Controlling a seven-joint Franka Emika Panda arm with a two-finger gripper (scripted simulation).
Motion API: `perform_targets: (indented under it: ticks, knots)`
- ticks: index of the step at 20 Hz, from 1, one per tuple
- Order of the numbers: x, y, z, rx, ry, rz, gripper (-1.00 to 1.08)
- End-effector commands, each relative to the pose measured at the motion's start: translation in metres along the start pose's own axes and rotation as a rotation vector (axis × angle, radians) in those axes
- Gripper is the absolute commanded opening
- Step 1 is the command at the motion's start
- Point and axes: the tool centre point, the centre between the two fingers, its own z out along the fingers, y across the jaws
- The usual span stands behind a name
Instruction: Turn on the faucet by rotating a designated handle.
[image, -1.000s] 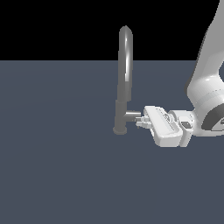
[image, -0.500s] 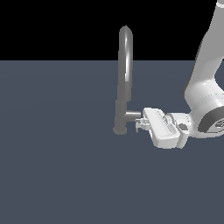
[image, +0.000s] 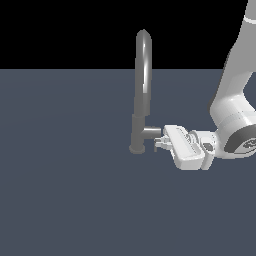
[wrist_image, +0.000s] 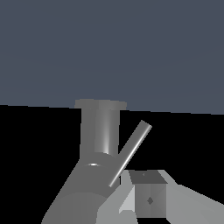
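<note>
The faucet (image: 142, 85) is a tall grey gooseneck tap standing on a small round base. The handle (image: 151, 132) is a short grey cylinder that sticks out of the lower body toward the exterior view's right. My gripper (image: 159, 143) lies level, just below and beside the end of the handle, with its fingers close together and nothing between them. In the wrist view the faucet body (wrist_image: 99, 129) and the handle's thin lever rod (wrist_image: 131, 152) are close ahead. The rod slants just beside my fingertips (wrist_image: 148, 199). I cannot tell whether they touch it.
The faucet stands on a flat dark grey-blue surface (image: 65, 190). My white arm (image: 232, 100) comes down from the upper part of the exterior view's right. The background beyond the surface is black.
The hand has shifted only slightly beside the handle. The faucet body looks the same, but the handle's thin rod has turned and now shows lower.
</note>
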Motion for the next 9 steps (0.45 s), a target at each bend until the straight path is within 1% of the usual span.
perform_targets:
  ticks: [1,8,9]
  knots:
    - [0.019,-0.005,0.002,0.013,0.012,0.016,-1.00]
    - [0.043,-0.013,0.003,0.016,0.017,0.039,-1.00]
    - [0.043,-0.013,0.003,0.016,0.017,0.039,-1.00]
